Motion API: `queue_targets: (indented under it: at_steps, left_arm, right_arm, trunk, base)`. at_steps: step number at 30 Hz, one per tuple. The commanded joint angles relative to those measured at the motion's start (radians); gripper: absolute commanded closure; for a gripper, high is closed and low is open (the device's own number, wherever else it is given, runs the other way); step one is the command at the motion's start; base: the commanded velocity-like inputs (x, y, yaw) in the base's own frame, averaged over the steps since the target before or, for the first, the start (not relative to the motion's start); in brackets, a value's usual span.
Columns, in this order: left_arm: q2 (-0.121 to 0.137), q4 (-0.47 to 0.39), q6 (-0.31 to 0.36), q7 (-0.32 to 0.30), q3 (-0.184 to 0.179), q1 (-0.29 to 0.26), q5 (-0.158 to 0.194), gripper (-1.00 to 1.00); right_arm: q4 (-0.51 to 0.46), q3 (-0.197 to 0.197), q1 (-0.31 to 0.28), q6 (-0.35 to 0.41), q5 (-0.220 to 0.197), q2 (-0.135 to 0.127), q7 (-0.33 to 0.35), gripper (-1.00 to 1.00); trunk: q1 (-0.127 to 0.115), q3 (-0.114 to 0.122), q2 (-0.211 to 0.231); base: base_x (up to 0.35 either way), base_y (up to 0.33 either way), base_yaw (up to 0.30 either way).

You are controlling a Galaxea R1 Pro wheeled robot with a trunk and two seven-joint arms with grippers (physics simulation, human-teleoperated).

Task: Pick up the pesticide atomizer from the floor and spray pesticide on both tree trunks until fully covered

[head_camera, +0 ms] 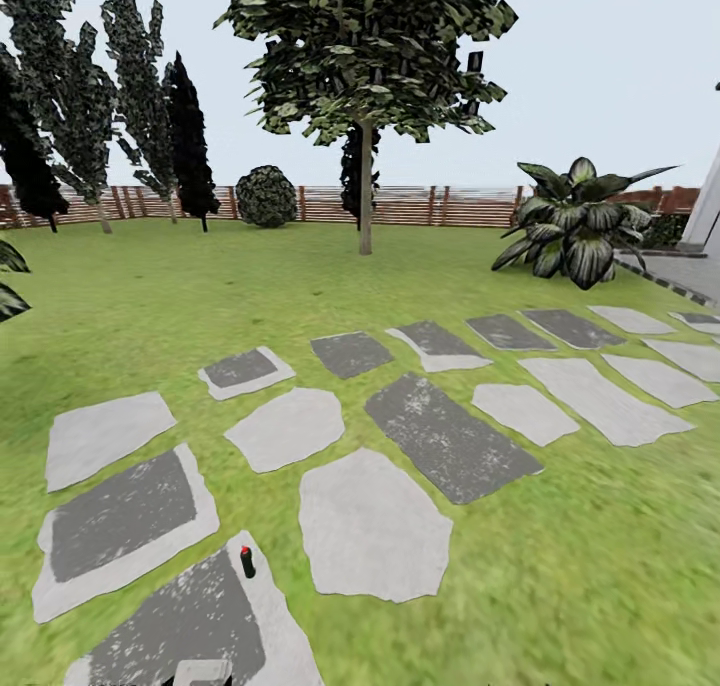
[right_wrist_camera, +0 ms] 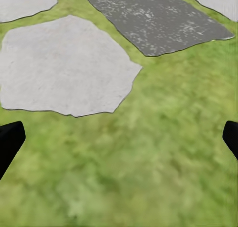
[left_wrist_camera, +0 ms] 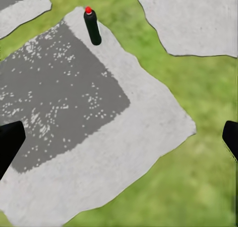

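The pesticide atomizer (head_camera: 247, 562) is a small dark bottle with a red tip. It stands upright on the pale rim of a grey stepping stone (head_camera: 190, 616) in the near left of the floor. In the left wrist view the atomizer (left_wrist_camera: 92, 27) is well ahead of my left gripper (left_wrist_camera: 119, 140), which is open and empty with its dark fingertips (left_wrist_camera: 10, 142) wide apart. My right gripper (right_wrist_camera: 119, 140) is also open and empty, over bare grass. One tree with a straight grey-brown trunk (head_camera: 366, 191) stands far off on the lawn, before the fence.
Flat grey stepping stones (head_camera: 370, 531) run from near left to far right across the grass. A broad-leaved plant (head_camera: 575, 226) stands at the right by a paved patch (head_camera: 690, 271). Tall trees (head_camera: 100, 96), dark conifers (head_camera: 190, 136) and a round shrub (head_camera: 266, 196) line the slatted fence (head_camera: 410, 206).
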Motion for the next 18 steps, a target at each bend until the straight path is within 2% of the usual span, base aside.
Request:
queue_targets:
  at_steps: [1, 7, 18]
  left_arm:
    - [0.000, 0.001, -0.003, 0.000, 0.000, -0.001, 0.001, -1.00]
    - [0.001, 0.001, -0.003, 0.000, 0.000, -0.001, 0.001, -1.00]
    - [0.001, 0.001, -0.003, 0.000, 0.001, -0.001, 0.002, -1.00]
  right_arm:
    - [0.000, 0.000, 0.000, -0.003, 0.000, 0.000, -0.001, -1.00]
    - [0.001, 0.001, 0.000, -0.003, 0.000, 0.000, -0.001, -1.00]
    - [0.000, 0.001, 0.000, -0.003, 0.000, -0.001, 0.000, -1.00]
  trunk:
    - [0.000, -0.001, 0.000]
    - [0.000, -0.001, 0.000]
    - [0.000, -0.001, 0.000]
  base:
    - [0.162, -0.290, 0.225]
    - [0.162, -0.290, 0.161]
    - [0.162, -0.290, 0.014]
